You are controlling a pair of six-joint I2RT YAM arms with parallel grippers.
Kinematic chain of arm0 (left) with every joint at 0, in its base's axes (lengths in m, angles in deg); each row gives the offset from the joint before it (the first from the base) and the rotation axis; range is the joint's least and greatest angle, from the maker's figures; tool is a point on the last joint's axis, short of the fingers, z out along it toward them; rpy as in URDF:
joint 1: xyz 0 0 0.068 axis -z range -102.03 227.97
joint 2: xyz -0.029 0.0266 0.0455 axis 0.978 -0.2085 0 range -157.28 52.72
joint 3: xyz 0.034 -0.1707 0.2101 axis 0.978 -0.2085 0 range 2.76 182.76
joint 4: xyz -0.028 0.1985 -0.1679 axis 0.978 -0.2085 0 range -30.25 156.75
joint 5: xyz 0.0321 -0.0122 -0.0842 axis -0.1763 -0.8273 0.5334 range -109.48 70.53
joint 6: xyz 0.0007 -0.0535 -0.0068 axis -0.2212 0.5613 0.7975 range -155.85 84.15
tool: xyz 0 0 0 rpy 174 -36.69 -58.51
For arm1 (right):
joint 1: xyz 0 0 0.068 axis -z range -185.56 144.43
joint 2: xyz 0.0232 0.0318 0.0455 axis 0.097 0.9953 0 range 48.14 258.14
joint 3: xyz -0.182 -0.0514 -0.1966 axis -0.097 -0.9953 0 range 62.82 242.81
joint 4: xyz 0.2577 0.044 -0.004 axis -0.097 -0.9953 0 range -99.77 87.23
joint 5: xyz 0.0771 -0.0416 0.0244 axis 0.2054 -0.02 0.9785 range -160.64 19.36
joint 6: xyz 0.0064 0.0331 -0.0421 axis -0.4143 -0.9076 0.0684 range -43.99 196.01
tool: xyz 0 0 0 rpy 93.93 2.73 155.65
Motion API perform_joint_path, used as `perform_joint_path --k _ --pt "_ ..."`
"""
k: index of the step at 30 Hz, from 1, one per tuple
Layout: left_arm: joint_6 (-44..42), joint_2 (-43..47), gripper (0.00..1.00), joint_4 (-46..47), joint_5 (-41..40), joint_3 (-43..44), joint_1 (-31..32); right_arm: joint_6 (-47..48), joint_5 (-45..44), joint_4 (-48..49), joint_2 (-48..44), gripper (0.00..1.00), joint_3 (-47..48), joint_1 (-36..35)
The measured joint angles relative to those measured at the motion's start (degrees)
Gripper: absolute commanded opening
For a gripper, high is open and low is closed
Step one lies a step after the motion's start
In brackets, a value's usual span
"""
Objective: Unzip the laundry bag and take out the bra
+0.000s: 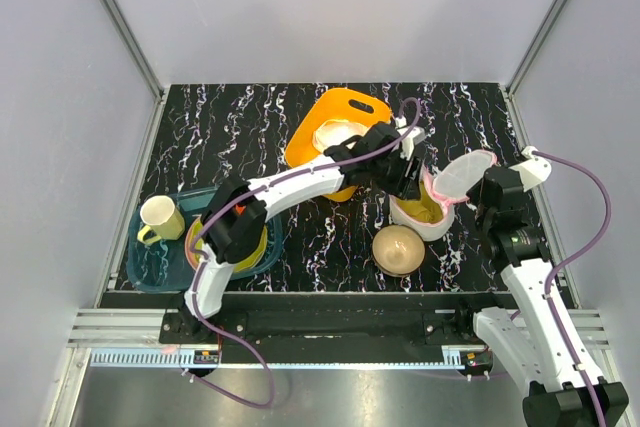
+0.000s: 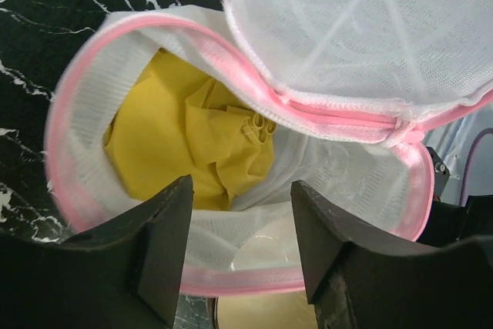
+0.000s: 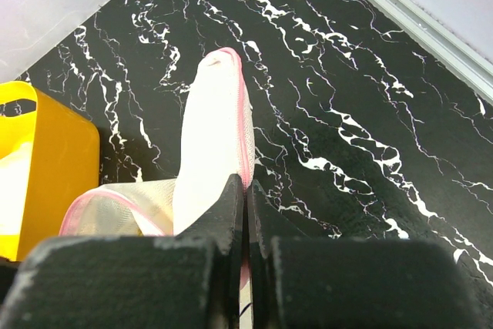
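Two arms crowded the laundry bag [image 1: 428, 217] from above, its lid [image 1: 465, 172] raised. Left wrist: the left gripper [image 2: 242, 196] hung spread over the mouth, poised for the bra [image 2: 169, 144] inside. Right wrist: the right gripper [image 3: 245, 186] pinched the lid to hold it open.

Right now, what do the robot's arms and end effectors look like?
The left arm and right arm have white links with black joints, and a purple cable loops along each. The left end effector and right end effector each have two flat matte-black fingers.
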Motion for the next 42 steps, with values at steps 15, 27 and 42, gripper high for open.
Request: perform_joint_path --k 15,27,42 --pt "-2.5 -14.5 0.52 -2.8 -9.9 8.0 3.0 0.1 1.4 -0.1 -0.3 0.00 0.0 0.0" --pt "-1.5 -8.3 0.00 -4.7 -8.0 7.4 2.3 0.5 1.3 -1.1 -0.6 0.00 0.0 0.2" --pt "3.5 18.1 0.00 0.4 2.3 6.7 -5.0 -0.9 1.4 -1.8 3.1 0.00 0.0 0.2"
